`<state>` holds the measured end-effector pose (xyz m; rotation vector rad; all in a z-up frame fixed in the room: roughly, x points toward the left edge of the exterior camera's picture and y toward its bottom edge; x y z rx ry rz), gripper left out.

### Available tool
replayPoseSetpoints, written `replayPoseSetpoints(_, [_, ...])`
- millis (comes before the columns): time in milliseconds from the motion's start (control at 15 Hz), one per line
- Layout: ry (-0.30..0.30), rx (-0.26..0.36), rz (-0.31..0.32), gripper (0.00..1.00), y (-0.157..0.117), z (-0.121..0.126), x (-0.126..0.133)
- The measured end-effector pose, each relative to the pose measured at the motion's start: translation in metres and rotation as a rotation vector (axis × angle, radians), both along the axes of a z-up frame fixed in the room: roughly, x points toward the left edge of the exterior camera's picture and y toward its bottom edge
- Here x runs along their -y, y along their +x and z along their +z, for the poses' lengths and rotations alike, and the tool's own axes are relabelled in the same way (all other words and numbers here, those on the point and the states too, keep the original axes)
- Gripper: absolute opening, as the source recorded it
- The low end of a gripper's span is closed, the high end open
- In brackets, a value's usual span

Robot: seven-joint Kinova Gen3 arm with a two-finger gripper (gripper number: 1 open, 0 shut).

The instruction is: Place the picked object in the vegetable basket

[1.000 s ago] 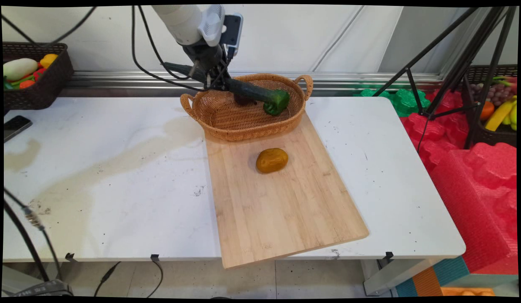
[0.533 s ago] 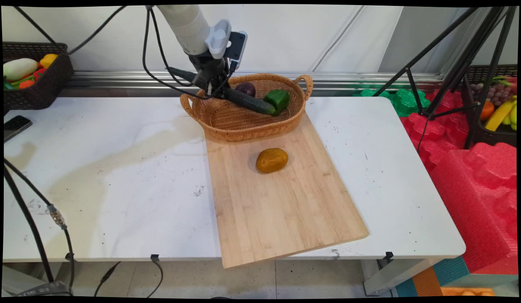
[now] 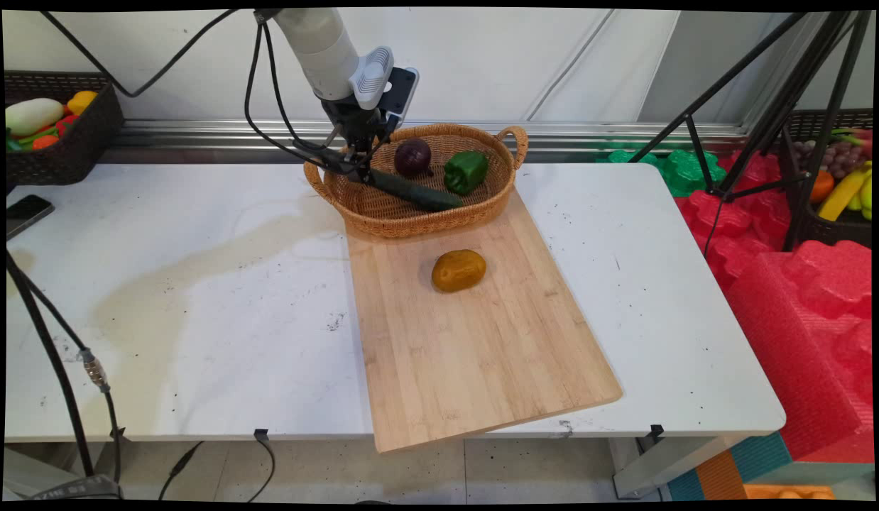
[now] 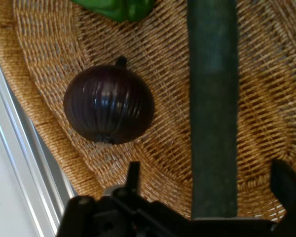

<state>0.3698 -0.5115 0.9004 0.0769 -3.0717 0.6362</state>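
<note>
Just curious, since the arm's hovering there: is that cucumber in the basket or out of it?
In. The cucumber lies slanted in the basket, one end up over the rim, beside the onion and pepper.

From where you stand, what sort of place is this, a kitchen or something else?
Probably a robot lab staged as a kitchen, not a real one: a robot arm with dangling cables over a wicker basket, a tripod beside the table, and red foam mats.

White table [image 3: 198, 284] w/ stains fills the frame's middle, pale wall [image 3: 482, 64] and metal rail [image 3: 198, 131] behind it, black tripod [image 3: 766, 106] upper right over red foam mats [image 3: 801, 305], dark fruit baskets [image 3: 63, 142] at both upper corners, tiled floor [image 3: 411, 472] along the bottom.
</note>
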Motion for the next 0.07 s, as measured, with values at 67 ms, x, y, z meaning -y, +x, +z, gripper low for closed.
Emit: replayPoseSetpoints(67, [0.001, 0.004, -0.008, 1.00, -0.0001, 0.0001, -0.0002])
